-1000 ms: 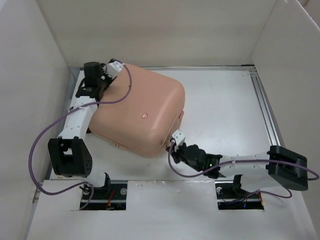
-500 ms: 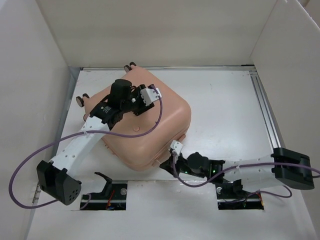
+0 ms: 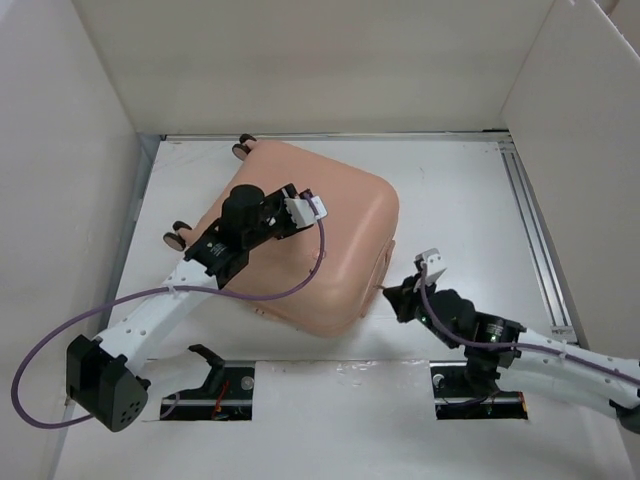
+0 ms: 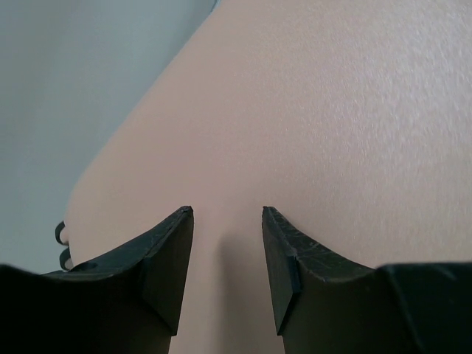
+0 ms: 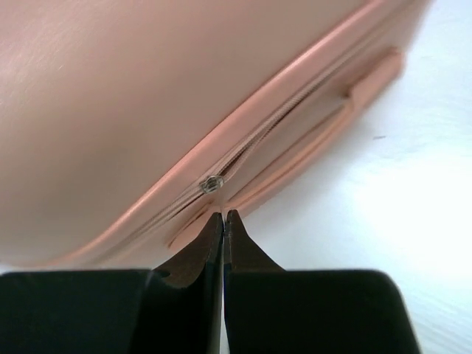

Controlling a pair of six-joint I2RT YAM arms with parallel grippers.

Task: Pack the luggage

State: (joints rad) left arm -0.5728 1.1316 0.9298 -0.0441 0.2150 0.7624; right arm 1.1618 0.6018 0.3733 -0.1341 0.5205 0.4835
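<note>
Luggage (image 3: 345, 250) shifted rightward, left end effector (image 4: 227, 215) spread atop it, right end effector (image 5: 223, 215) pressed together, retreated

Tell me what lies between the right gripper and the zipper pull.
Nothing: the right wrist view shows the shut right gripper holding the zipper pull by its tab.

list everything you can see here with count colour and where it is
luggage: 1, peach-pink, closed, lying flat mid-table
wheels: two pairs showing, black, at the luggage's far-left end
zipper pull: 1, metallic, on the luggage's side seam
table: 1, white, under everything
walls: 3, white, left, far, right
cables: 2, purple, one along each arm
left gripper: 1, black, jaws apart, over the luggage's shell
right gripper: 1, black, jaws shut on the zipper pull's tab
</note>
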